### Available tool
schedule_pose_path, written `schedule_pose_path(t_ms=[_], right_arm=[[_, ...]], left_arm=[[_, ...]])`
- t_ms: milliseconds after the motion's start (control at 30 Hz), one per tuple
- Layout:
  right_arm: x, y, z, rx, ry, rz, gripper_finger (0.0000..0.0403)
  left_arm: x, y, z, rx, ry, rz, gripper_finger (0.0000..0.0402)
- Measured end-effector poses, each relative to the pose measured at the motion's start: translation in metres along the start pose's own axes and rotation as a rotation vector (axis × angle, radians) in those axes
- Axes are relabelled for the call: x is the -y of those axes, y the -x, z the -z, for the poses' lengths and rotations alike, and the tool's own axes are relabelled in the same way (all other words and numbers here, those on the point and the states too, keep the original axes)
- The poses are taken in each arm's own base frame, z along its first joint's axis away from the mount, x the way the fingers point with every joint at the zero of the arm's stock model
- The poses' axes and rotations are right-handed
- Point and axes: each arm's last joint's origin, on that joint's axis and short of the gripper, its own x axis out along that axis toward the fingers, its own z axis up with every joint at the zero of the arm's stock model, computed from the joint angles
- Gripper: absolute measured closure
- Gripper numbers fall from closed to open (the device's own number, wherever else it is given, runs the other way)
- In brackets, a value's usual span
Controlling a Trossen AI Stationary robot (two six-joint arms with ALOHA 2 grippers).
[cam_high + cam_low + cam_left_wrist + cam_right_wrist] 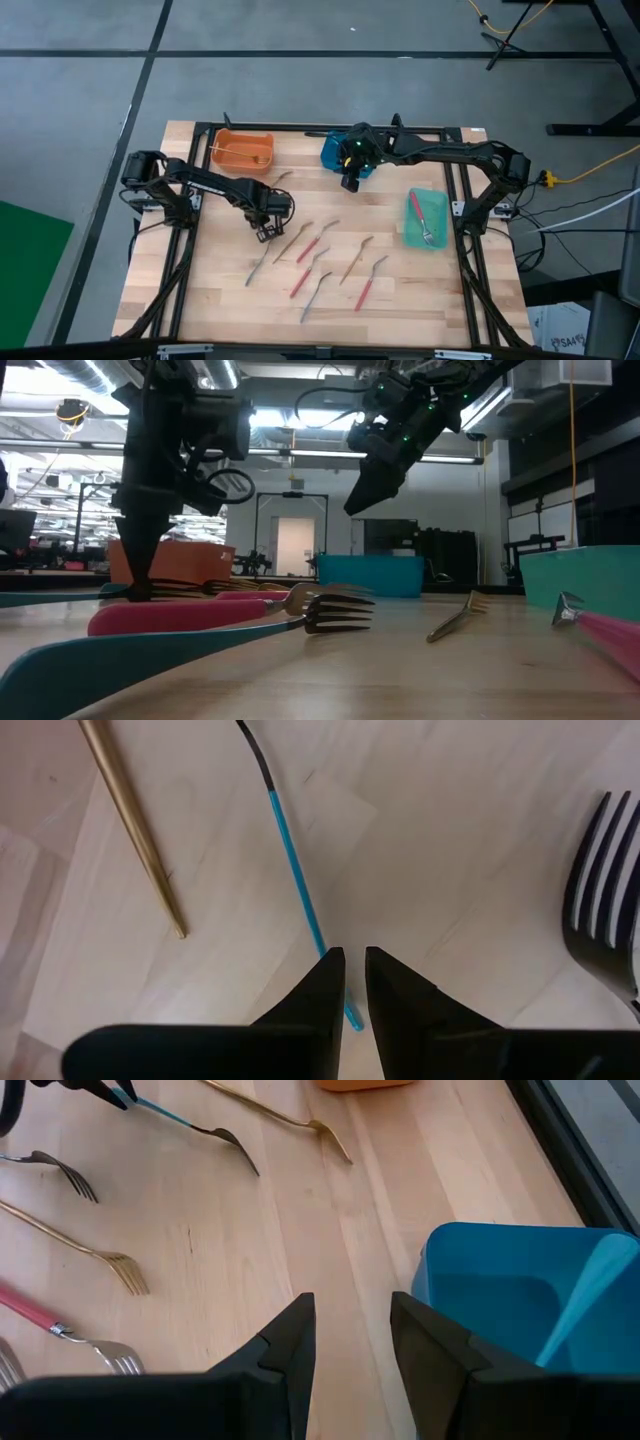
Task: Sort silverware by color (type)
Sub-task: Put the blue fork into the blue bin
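Setting: pale wooden bench (220, 300) under me, with an orange bin (243, 151), a blue bin (335, 152) and a green bin (425, 218) along its far and right sides.
Left tool (355, 985): down at the bench, my fingers nearly together with a thin slot between them, above the end of a blue-handled fork (295, 870); I judge they are over it, not pinching.
Right tool (350, 1340): fingers spread, holding nothing, hovering just beside the blue bin.
Risk: if I pinch only the handle tip, the fork may pivot or slip out when lifted.
Risk cause: thin handle lying flat on wood.
Neighbours: a gold handle (130, 820) and dark fork tines (600, 870) lie near; swinging could knock them.
Remaining silverware (320, 262): scattered mid-bench, to the right of my left tool.
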Motion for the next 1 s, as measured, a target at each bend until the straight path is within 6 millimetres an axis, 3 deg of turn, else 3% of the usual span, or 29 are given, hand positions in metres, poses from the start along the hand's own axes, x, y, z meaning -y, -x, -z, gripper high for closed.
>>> schedule_pose_path(t_ms=[1000], right_arm=[[0.0001,-0.0001,0.0001,0.0,-0.001,0.0,0.0278]], left_arm=[[-0.0017,-0.0001,-0.0011,0.023,0.082,-0.032,0.0362]])
